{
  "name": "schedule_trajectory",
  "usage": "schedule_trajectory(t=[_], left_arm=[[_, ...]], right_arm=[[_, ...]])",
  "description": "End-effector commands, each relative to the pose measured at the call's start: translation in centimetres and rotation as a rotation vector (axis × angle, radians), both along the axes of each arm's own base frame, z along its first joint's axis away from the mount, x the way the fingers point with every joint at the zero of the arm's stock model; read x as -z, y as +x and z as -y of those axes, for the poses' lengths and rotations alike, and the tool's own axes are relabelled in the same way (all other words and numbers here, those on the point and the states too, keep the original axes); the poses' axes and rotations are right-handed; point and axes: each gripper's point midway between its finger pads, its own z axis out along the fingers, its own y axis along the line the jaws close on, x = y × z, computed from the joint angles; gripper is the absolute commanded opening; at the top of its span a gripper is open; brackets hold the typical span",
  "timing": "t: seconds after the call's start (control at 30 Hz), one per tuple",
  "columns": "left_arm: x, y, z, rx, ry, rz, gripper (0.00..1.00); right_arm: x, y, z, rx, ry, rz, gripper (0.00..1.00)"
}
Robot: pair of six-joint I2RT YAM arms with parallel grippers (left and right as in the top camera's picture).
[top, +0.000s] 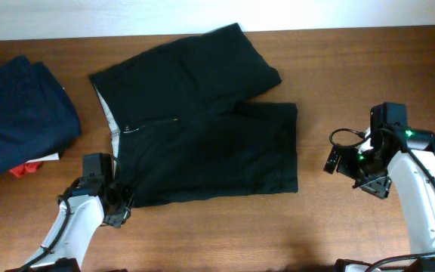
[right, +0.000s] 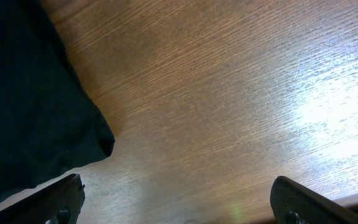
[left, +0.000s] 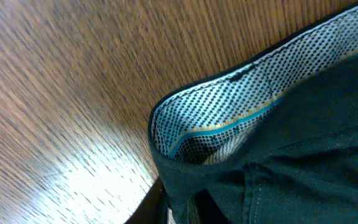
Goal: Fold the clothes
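Table (top: 353,60): one, wood grain. Clothes (top: 202,136): matte black shorts spread flat mid-table. Waistband on the left side, legs pointing right, far leg angled toward the back edge. The lining is pale and dotted with a teal stripe (clear in the left wrist view). Navy pile (top: 13,113): one, folded, far left, apart from the shorts. Grippers: two. Left gripper (top: 119,205) sits at the near waistband corner with fabric right against it. Its fingers are clamped on the fabric. Right gripper (right: 176,190) has fingers wide apart over bare wood. The leg hem corner is beside it, not touching. Red scrap (top: 25,170): one. White scrap (top: 51,157): one. Both at the navy pile's near edge.
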Motion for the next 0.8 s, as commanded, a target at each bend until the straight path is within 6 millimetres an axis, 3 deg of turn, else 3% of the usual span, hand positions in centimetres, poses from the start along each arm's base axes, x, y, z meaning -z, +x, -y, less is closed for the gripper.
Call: schedule_trajectory(t=[0.0,0.07,0.17,0.23,0.33,0.43,0.53,0.67,0.77], left_arm=[[0.6,-0.8,-1.3,0.055,0.088,-0.025,0.01],[0.5,-0.9,-1.0,0.07,0.073,-0.029,0.01],[-1.7,0.1,-1.0,0.217,0.095,0.006,0.01],[-3.7,-0.4,-0.9,0.3,0.106,-0.005,0.01],[-5.8,-2.7,-0.6,0.369,0.108,-0.035,0.01],[-7.1,-4.1,-0.6,0.377,0.12,-0.026,0.01],[-7.5,-4.4,-0.5,0.389,0.125,-0.016,0.01],[-7.4,-4.5,-0.5,0.402,0.126,-0.02,0.01],[-7.4,-4.5,-0.5,0.402,0.126,-0.02,0.01]], right_arm=[[0.2,-0.3,-0.1,0.001,0.009,-0.015,0.99],[0.4,-0.5,-0.2,0.001,0.01,-0.023,0.99],[1.1,-1.2,-0.7,-0.002,0.038,-0.047,0.99],[1.5,-1.6,-3.4,-0.057,0.19,-0.04,0.99],[3.0,-3.9,-6.4,-0.091,0.314,-0.108,0.99],[5.4,-5.9,-11.1,-0.165,0.452,-0.134,0.99],[7.6,-5.9,-13.5,-0.144,0.479,-0.111,1.0],[9.0,-5.3,-15.8,-0.185,0.473,-0.05,0.79],[10.0,-4.0,-14.5,-0.097,0.342,-0.021,0.72]])
